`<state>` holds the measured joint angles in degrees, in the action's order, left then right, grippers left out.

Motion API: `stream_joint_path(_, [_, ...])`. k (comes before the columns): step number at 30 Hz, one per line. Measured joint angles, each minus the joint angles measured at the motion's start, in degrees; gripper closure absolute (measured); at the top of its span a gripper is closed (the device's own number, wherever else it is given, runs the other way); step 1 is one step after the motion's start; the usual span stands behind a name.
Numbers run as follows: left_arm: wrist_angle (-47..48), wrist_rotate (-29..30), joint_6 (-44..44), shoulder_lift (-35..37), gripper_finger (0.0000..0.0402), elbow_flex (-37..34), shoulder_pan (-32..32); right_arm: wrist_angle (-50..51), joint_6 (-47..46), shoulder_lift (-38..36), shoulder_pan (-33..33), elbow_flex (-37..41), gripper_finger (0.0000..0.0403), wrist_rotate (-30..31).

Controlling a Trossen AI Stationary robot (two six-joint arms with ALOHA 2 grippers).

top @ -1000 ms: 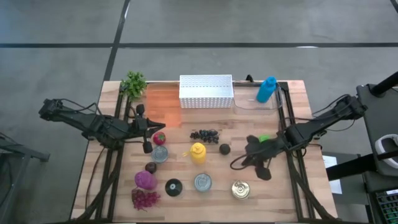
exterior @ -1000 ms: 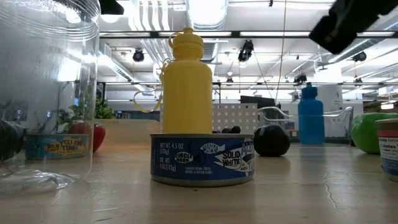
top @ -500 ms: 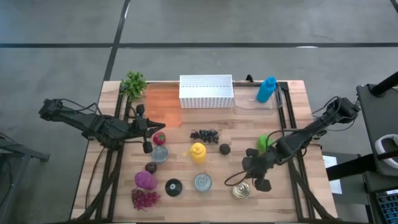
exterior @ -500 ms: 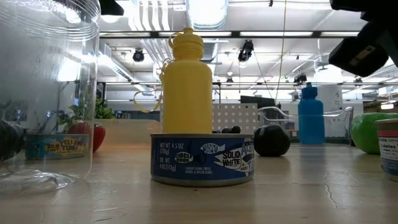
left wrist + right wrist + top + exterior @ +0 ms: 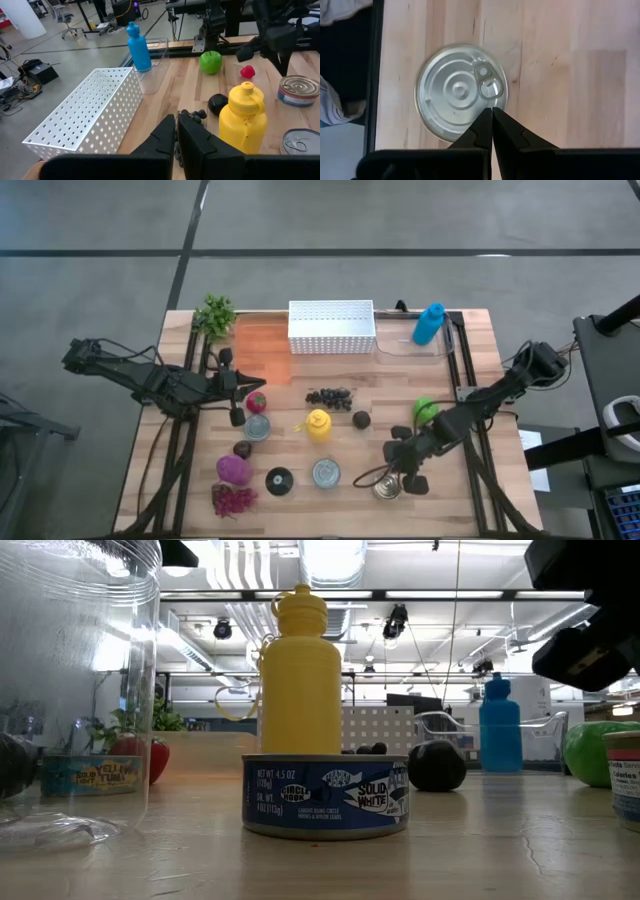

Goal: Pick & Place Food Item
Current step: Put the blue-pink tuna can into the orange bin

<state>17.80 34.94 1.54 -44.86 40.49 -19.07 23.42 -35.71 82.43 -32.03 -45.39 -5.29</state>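
Note:
A silver can with a pull-tab lid (image 5: 461,97) stands upright on the wooden table near its front right (image 5: 386,485). My right gripper (image 5: 492,116) hangs above it, shut and empty, pointing steeply down at the can's rim. In the high view the right gripper (image 5: 400,467) shows just beyond the can. In the low view it is the dark mass (image 5: 588,635) well above the can (image 5: 626,778). My left gripper (image 5: 176,134) waits at the table's left (image 5: 246,387), shut and empty, near a strawberry (image 5: 257,401).
Around the middle stand a yellow bottle (image 5: 318,425), a tuna can (image 5: 326,472), black grapes (image 5: 328,395), a dark round fruit (image 5: 361,418) and a green apple (image 5: 424,409). A white basket (image 5: 331,326) and a blue bottle (image 5: 428,323) are at the far edge.
My right gripper has come down and toward the table's near edge, tipping more steeply downward, until it hangs over the pull-tab can. It has stayed shut. The can and the other things have not moved.

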Motion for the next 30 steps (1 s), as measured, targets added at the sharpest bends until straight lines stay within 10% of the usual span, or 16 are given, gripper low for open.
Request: stream_joint_path(30, [0.22, -0.02, 0.00, -0.02, 0.0376, -0.02, 0.00, 0.08, -0.32, 0.31, 0.02, 0.21, 0.0394, -0.65])
